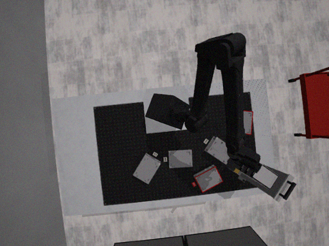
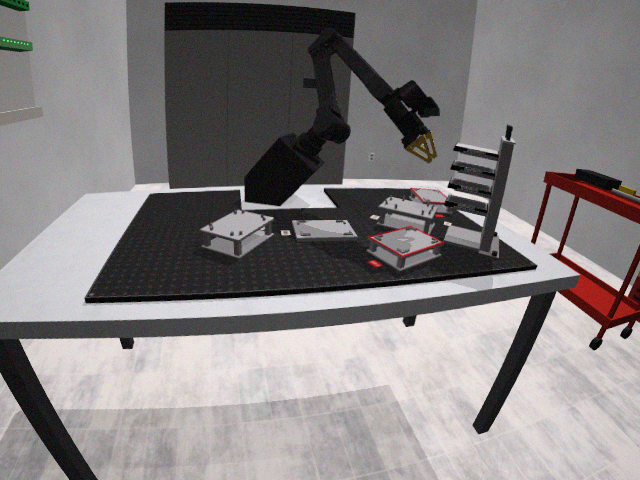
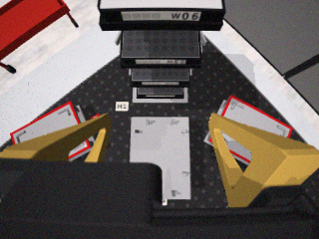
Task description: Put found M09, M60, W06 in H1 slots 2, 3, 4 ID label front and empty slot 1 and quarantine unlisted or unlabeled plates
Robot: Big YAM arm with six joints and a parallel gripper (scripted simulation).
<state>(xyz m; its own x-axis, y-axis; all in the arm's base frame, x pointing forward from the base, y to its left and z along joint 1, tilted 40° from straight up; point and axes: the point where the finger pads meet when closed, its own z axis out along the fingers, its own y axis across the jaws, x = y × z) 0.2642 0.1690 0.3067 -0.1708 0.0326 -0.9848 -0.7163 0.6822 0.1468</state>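
Note:
The plate hotel H1 (image 2: 478, 191) stands at the right front of the black deck mat and also shows in the overhead view (image 1: 270, 179). In the wrist view its top plate (image 3: 160, 16) shows the label W06 on its front end. Three more plates sit in the slots below it (image 3: 160, 47) (image 3: 160, 75) (image 3: 160, 93); I cannot read any ID on their front ends. My gripper (image 3: 159, 119) (image 2: 421, 147) is open and empty. It hovers high in front of the hotel, facing its front, above the grey landing nest (image 3: 160, 156), which holds no plate.
Two red-framed quarantine nests flank the landing nest (image 3: 47, 130) (image 3: 249, 121), both without plates. Two more grey nests stand further left on the mat (image 2: 324, 228) (image 2: 237, 231). A red cart (image 2: 599, 217) stands to the right of the table.

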